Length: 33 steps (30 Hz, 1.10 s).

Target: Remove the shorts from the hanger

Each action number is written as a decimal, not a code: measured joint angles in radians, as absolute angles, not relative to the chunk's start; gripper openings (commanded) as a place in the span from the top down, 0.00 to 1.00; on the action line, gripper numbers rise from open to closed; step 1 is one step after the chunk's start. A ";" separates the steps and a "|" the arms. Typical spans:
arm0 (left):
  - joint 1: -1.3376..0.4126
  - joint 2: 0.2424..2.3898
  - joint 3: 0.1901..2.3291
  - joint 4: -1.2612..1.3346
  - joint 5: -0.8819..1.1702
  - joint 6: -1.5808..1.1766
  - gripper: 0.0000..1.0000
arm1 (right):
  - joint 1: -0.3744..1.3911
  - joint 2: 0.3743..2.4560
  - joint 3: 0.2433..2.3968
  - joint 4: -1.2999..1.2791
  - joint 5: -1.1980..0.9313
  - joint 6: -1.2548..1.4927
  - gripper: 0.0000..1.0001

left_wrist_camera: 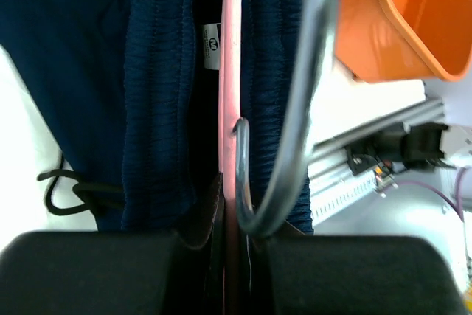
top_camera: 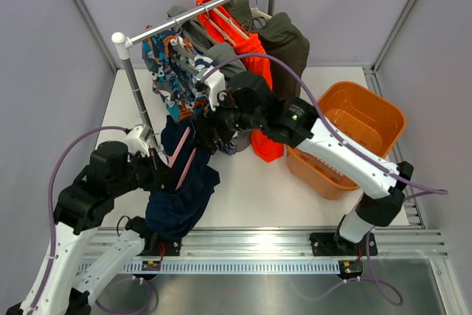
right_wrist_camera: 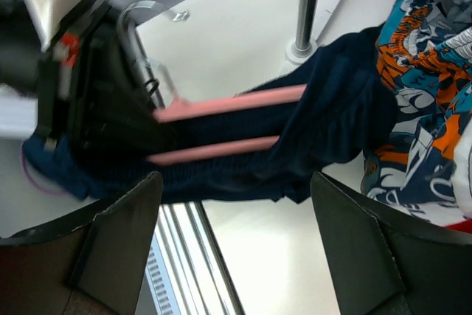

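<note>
Pinching the hanger [left_wrist_camera: 230, 71] tight, the left gripper [left_wrist_camera: 234, 245] holds it over the table's [top_camera: 251, 189] near left with the shorts [left_wrist_camera: 155, 108] hanging on its arms, while the right gripper [right_wrist_camera: 236, 201] hovers nearby, fingers spread wide.

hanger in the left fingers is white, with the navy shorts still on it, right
Not quite: the hanger is pale pink, not white, as the right wrist view shows. The left fingers do clamp it, and the navy shorts are still on it.
</note>
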<state>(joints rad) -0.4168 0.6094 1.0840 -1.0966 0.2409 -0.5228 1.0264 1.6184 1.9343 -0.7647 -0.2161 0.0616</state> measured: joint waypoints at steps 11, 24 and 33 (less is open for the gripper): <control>-0.417 0.569 1.053 -1.047 0.327 -0.551 1.00 | 1.095 1.765 1.943 -0.743 0.039 0.154 0.29; -0.417 0.560 1.053 -1.045 0.335 -0.550 1.00 | 1.095 1.773 1.943 -0.697 0.169 0.089 1.00; -0.412 0.561 1.054 -1.034 0.326 -0.516 1.00 | 0.954 1.822 2.001 -0.646 0.161 0.039 1.00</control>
<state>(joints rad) -0.4122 0.5610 1.0542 -1.0340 0.3264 -0.5163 0.9543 1.8217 2.0010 -0.6464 0.1608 0.0395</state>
